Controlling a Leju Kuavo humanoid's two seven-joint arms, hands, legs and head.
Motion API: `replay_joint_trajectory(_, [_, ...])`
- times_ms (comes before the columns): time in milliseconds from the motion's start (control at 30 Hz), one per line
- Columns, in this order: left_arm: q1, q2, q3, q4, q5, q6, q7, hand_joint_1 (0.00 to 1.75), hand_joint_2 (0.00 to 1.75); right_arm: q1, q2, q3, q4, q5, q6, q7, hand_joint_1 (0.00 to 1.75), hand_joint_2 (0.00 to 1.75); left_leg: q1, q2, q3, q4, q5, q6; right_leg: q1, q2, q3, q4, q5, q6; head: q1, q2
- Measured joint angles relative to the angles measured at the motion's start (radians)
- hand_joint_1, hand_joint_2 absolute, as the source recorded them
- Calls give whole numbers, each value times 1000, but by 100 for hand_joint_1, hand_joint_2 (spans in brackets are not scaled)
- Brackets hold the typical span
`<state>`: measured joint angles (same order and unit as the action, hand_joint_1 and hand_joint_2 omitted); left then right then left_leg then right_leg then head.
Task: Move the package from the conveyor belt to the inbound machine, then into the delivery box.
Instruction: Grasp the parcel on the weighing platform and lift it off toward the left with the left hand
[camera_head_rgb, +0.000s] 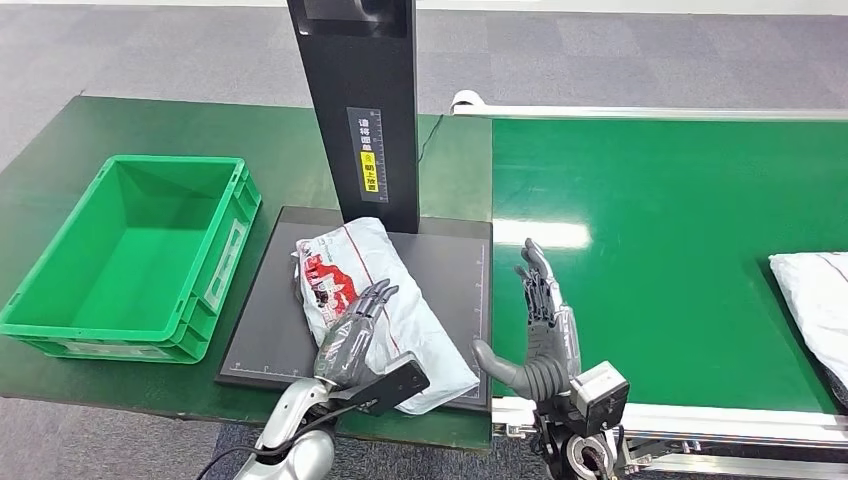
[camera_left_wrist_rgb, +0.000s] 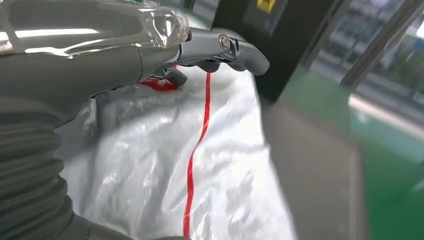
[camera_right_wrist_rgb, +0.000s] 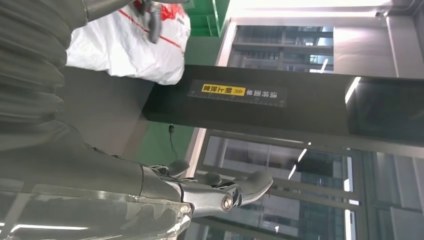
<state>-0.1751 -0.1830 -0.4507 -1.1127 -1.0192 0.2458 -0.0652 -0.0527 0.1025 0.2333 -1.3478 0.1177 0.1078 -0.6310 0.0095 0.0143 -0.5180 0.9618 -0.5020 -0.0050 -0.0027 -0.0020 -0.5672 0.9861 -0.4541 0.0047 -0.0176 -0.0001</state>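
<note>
The crumpled white plastic package with red print (camera_head_rgb: 385, 305) is lying on the dark flat platform of the inbound machine (camera_head_rgb: 455, 270), and the left hand (camera_head_rgb: 352, 335) is resting on it, fingers laid over its top. The right hand (camera_head_rgb: 540, 320) is hovering just right of the platform, fingers straight and spread, holding nothing. The empty green plastic delivery box (camera_head_rgb: 130, 255) is sitting left of the platform.

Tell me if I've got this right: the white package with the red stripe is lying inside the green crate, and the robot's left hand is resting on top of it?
Not quite. The white package lies on the dark scanner plate under the black column, not in the green crate, which stands beside it. The head view shows this. The left hand is indeed on top of the package.
</note>
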Motion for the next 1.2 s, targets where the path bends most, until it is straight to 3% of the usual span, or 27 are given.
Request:
replay_joint_trajectory(67, [-10, -3, 1, 24, -8, -34, 17, 127, 175, 1, 7, -10, 0, 8, 0, 4, 0, 175, 0, 0, 0, 0, 0, 0, 0, 0, 0, 0, 0, 0, 0, 0])
replay_joint_trajectory(233, [-40, -10, 3, 78, -14, -80, 37, 169, 175, 14, 23, -26, -9, 27, 3, 9, 0, 175, 0, -1, 1, 0, 0, 0, 0, 0, 1, 0, 0, 0, 0, 0])
replay_joint_trajectory(867, [-86, -21, 10, 145, -43, -55, 43, 175, 175, 55, 37, -58, -56, 47, 4, 21, 0, 175, 0, -1, 3, 0, 0, 0, 0, -1, 5, 0, 0, 0, 0, 0])
replay_joint_trajectory(1033, [-68, -20, 23, 136, -50, 56, 27, 175, 175, 82, 37, -72, -90, 53, 9, 22, 0, 175, 0, -1, 3, 0, 0, 0, 0, -1, 4, 0, 0, 0, 0, 0])
replay_joint_trajectory(1200, [-23, -9, 61, 29, -71, 337, -49, 175, 175, 107, 37, -92, -125, 53, 11, 23, 0, 175, 0, -1, 2, 0, 0, 0, 0, -1, 3, 0, 0, 0, 0, 0])
